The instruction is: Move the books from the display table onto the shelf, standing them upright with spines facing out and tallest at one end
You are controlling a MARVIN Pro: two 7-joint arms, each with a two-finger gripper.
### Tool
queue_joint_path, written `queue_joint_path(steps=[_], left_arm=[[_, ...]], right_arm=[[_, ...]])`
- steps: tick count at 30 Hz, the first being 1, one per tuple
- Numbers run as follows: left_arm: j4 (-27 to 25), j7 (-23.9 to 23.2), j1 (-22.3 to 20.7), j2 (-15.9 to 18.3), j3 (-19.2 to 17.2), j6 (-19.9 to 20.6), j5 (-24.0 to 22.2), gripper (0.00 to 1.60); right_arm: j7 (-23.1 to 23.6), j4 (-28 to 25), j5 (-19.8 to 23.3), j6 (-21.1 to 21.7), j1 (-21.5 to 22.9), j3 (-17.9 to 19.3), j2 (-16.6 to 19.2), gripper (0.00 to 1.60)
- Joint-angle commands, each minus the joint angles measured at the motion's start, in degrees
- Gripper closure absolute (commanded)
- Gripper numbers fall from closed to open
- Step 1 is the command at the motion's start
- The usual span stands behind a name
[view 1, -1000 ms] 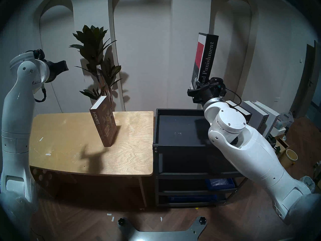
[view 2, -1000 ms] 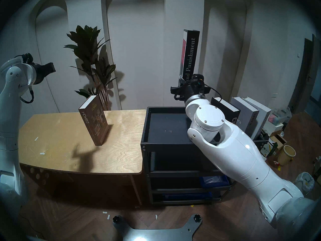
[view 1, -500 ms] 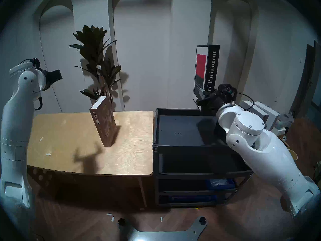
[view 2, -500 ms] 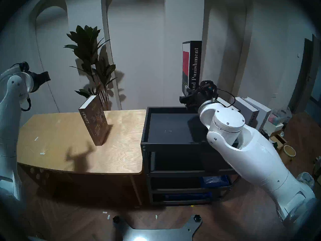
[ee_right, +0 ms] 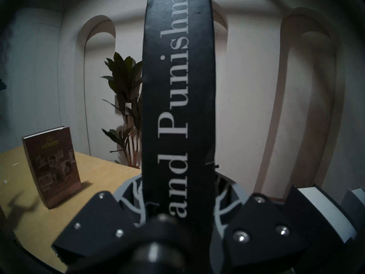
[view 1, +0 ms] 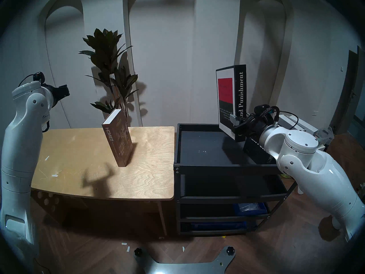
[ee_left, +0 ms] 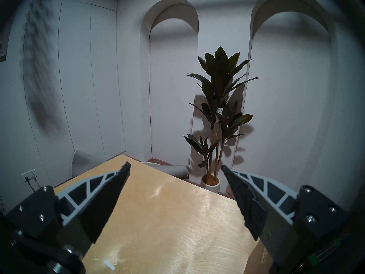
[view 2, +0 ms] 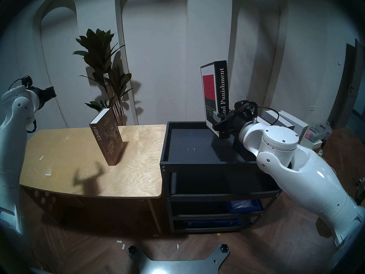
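Head stereo left: right tool (view 1: 238, 122) clamps upright black "Crime and Punishment" (view 1: 240, 93) over shelf (view 1: 199, 165), beside shelved books; lower it plumb, spine outward. "HOMES" (view 1: 118, 141) stands on bench (view 1: 79, 149).
Left wrist: left tool (ee_left: 175, 166) gapes, empty.

In the head stereo left view I can read "and Punishment" in pale letters up the spine of the black book (view 1: 240, 101) and "HOMES" on the spine and cover of the brown book (view 1: 118, 138).
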Motion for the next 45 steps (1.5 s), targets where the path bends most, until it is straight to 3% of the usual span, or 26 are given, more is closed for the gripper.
queue_joint_path(steps=[1, 7, 11, 16, 17, 24, 28, 31, 32, 33, 39, 45], left_arm=[[-1.8, -2.0, 3.7, 1.7, -1.2, -5.4, 4.5, 0.0], [-2.3, -5.1, 6.9, 2.4, -1.2, -10.8, 8.6, 0.0], [-2.3, -7.9, 9.0, 2.5, -1.4, -14.6, 12.1, 0.0], [-1.7, -9.5, 10.8, 2.8, -1.0, -19.4, 14.8, 0.0], [-1.6, -9.7, 10.8, 2.7, -1.0, -19.6, 15.0, 0.0], [-0.5, -11.6, 13.0, 3.3, -1.6, -24.3, 17.7, 0.0], [0.3, -13.1, 14.0, 3.7, -1.9, -27.1, 19.0, 0.0], [1.0, -14.2, 14.4, 3.9, -1.8, -28.8, 19.6, 0.0], [1.1, -14.4, 14.4, 3.9, -1.6, -29.3, 19.8, 0.0], [1.3, -14.7, 14.4, 3.9, -1.4, -29.6, 19.9, 0.0], [2.0, -15.9, 13.5, 3.8, 0.0, -31.1, 20.4, 0.0], [2.8, -16.3, 12.8, 3.8, 0.5, -31.8, 20.9, 0.0]], right_arm=[[6.4, 2.2, 1.4, -0.8, -3.6, 4.5, 7.1, 1.6], [11.4, 5.5, 0.3, -5.1, -6.1, 6.0, 8.8, 1.6], [13.2, 7.6, -1.9, -8.5, -7.4, 5.7, 6.2, 1.6], [11.1, 8.4, -6.6, -13.3, -6.7, 2.6, -0.4, 1.6], [10.6, 7.9, -6.3, -12.6, -6.2, 1.5, 0.4, 1.6], [7.1, 9.5, -10.4, -18.6, -5.9, -3.3, -4.3, 1.6], [5.9, 12.3, -14.1, -22.3, -5.9, -4.2, -7.5, 1.6], [5.6, 14.9, -15.9, -25.4, -5.0, -4.8, -8.5, 1.6], [5.4, 15.3, -16.3, -24.3, -4.7, -4.2, -9.0, 1.6], [5.5, 16.3, -16.3, -26.3, -4.2, -4.7, -8.9, 1.6], [6.2, 20.1, -17.9, -28.7, -2.0, -4.9, -10.1, 1.6], [7.1, 22.1, -18.6, -30.6, -2.9, -5.3, -10.2, 1.6]])
